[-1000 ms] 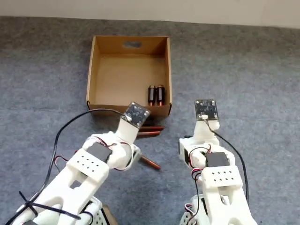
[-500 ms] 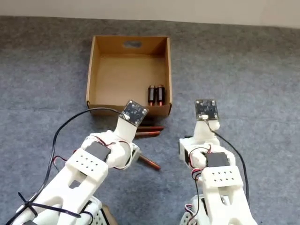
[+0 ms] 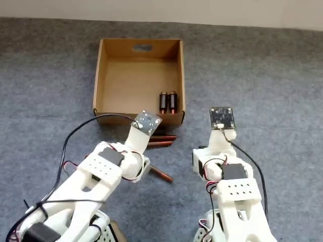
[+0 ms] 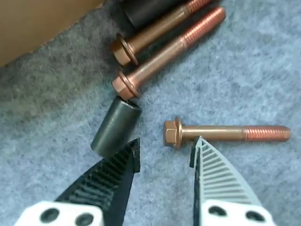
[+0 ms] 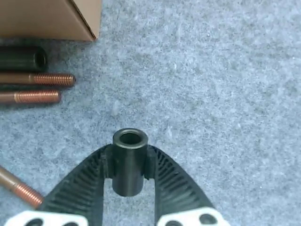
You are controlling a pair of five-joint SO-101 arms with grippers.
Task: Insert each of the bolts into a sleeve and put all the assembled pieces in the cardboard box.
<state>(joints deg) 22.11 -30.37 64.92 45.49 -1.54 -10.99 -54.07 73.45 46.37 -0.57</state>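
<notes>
- Left gripper point(image 4: 165, 149): jaws spread, nothing between them. One tip is by a loose sleeve point(image 4: 116, 126), the other by the head of a lone bolt point(image 4: 225, 133). Can't tell if the dark tip touches that sleeve.
- Right gripper point(image 5: 129, 162): pinching a held sleeve point(image 5: 129, 141), black, open bore pointing away from the wrist, carpet behind it.
- Cardboard box point(image 3: 98, 75): upper centre of the high view, slightly left, open top.
- Assembled pieces point(image 3: 168, 102): two, side by side in the box's lower right corner, against the right wall.
- Pair of bolts point(image 3: 161, 140): centre of the high view, just below the box's front wall, parallel to it and to each other. Copper colour, on the carpet.
- Second sleeve point(image 5: 21, 57): lies on its side between the box wall and the pair of bolts.
- Lone bolt shows again in the high view point(image 3: 161, 173), lower centre, angled, between the left arm point(image 3: 101, 176) and the right arm point(image 3: 229, 186).
- Surface: grey carpet point(image 3: 272, 75), short mottled pile, covers nearly the whole high view.
- Room: a pale strip point(image 3: 161, 7) runs along the top edge beyond the carpet.
- A black cable point(image 3: 65, 146) loops out from the left arm at lower left.
</notes>
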